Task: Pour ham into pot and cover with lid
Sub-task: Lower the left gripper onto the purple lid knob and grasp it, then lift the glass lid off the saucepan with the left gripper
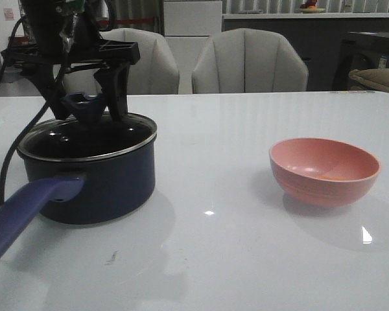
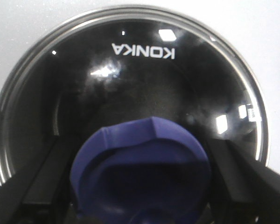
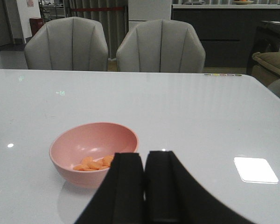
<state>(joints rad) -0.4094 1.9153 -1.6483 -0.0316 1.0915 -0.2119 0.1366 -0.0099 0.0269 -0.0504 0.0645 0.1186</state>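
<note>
Lid (image 1: 91, 135) sits on pot (image 1: 87, 175) at table's (image 1: 214, 259) 9 o'clock side; L gripper (image 1: 91, 97) fingers (image 1: 120, 84) flank its blue knob (image 2: 140, 172), spread either side, contact unclear. Ham (image 3: 94, 163) lies in pink bowl (image 1: 324, 170) at 3 o'clock. R gripper (image 3: 144, 172) hangs back from bowl, fingers pressed together, empty.

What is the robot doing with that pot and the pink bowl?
The robot's left tool has its fingers on either side of the blue knob of the glass lid, which sits on the dark pot. The right tool is shut, holds nothing, and hangs back from the pink bowl. Small orange bits of ham lie in that bowl, so the ham has not been poured into the pot.
</note>
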